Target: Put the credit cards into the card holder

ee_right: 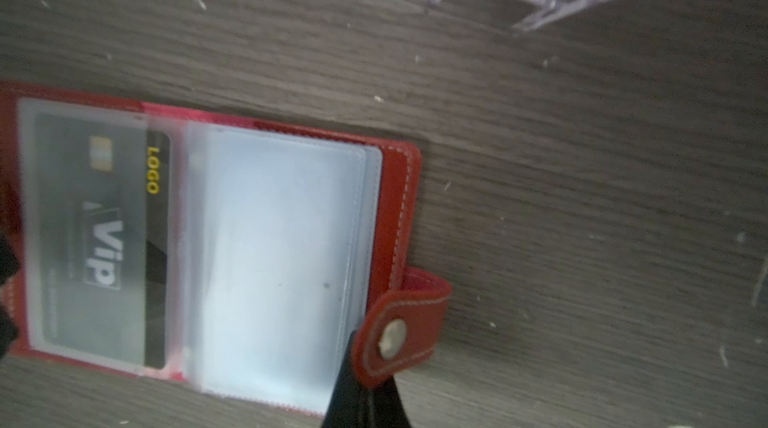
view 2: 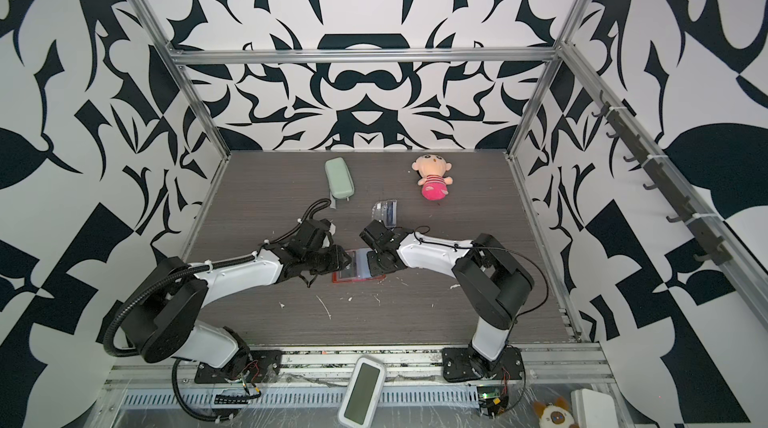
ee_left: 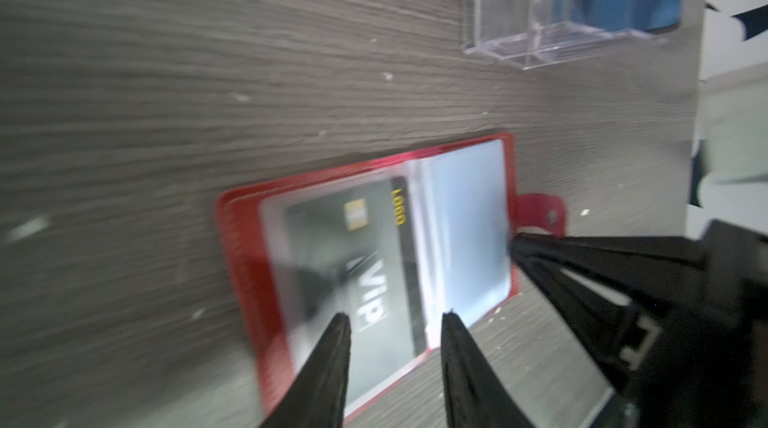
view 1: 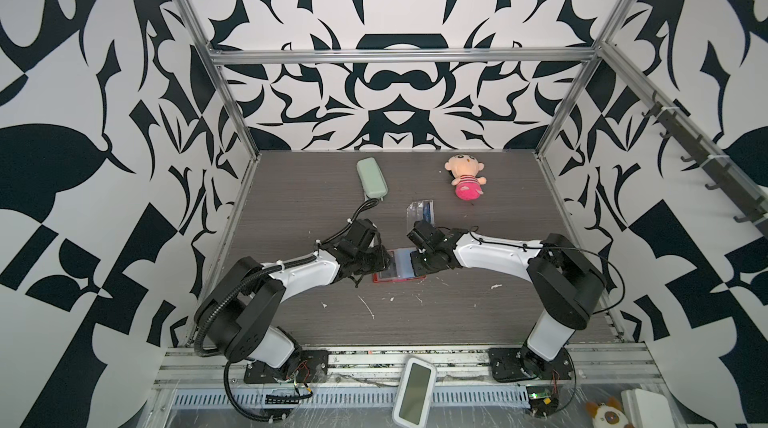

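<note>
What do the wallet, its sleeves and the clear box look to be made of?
Wallet: red leather or leather-look, matte, with pale stitching along the edge and a metal-looking snap. Sleeves: thin, slightly frosted clear plastic; the black card shows through one. Box: rigid clear plastic, probably acrylic, with glossy sharp edges.

Shows red card holder (view 2: 358,271) open mid-frame on tabletop (view 2: 415,318), clear acrylic box (view 2: 385,210) just above, green case (view 2: 338,178) and plush doll (view 2: 432,178) higher.
</note>
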Controlling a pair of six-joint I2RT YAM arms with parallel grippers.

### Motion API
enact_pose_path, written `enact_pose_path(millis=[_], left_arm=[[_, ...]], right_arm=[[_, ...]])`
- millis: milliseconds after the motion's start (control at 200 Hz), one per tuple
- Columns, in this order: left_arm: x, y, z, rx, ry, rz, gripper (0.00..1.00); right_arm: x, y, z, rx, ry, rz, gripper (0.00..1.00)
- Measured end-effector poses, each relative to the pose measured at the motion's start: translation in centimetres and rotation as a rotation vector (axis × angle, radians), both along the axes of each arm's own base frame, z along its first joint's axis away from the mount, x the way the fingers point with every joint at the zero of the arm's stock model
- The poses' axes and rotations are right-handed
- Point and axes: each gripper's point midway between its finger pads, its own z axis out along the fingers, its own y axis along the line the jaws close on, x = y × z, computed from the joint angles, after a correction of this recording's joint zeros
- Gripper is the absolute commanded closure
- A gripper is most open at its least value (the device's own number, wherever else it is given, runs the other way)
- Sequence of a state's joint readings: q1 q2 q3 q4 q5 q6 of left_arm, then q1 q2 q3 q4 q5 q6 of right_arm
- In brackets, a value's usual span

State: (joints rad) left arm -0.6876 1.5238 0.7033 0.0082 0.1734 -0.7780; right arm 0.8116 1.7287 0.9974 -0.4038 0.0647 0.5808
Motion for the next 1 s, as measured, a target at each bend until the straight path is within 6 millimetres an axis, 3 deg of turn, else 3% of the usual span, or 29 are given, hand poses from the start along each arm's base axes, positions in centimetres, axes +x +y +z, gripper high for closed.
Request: enact_pose_path(millis=[305, 825, 1000], left_arm=[[0.9, -2.9, -1.1, -0.080, 0.061, -0.040, 0.70], [0.8, -4.4, -2.0, -0.142, 0.119, -0.066, 0.74], [1.1, -5.1, -2.0, -0.162, 0.124, -0.072, 0.80]], right_arm=[[-0.1, 0.0, -0.3, 0.002, 0.003, -0.003, 0.99], [-0.1, 0.0, -0.4, 0.005, 0.007, -0.003, 1.00], [-0.1, 0.0, -0.4, 0.008, 0.010, -0.006, 1.00]])
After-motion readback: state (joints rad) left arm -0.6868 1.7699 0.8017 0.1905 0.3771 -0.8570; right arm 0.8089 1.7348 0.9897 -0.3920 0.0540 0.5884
